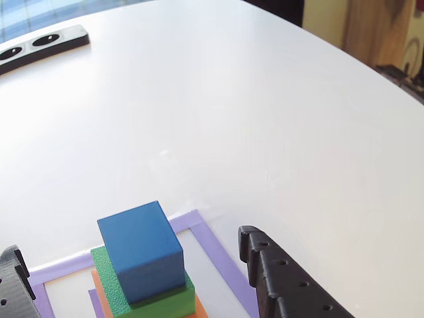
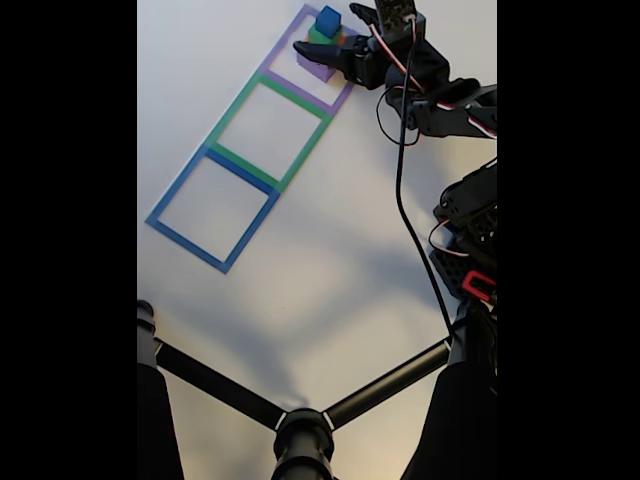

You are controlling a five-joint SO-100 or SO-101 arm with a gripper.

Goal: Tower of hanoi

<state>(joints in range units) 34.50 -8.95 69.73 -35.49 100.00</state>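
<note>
A blue cube (image 1: pixel 142 255) tops a stack, resting on a wider green block (image 1: pixel 165 303) with an orange block (image 1: pixel 199 307) beneath it. The stack stands inside a purple taped square (image 1: pixel 222 258) on the white table. My gripper (image 1: pixel 130 244) is open, with one black finger (image 1: pixel 278 278) to the right of the stack and the other (image 1: pixel 13 278) to its left, neither touching. In the fixed view the gripper (image 2: pixel 328 28) straddles the blue cube (image 2: pixel 327 19) at the top end of the taped row.
A green taped square (image 2: pixel 270 128) and a blue one (image 2: pixel 212 207) continue the row, both with nothing inside. A black strip with round holes (image 1: pixel 43 43) lies at the far left. The table edge (image 1: pixel 371 66) curves at the right. Black stand legs (image 2: pixel 300 430) cross the fixed view's bottom.
</note>
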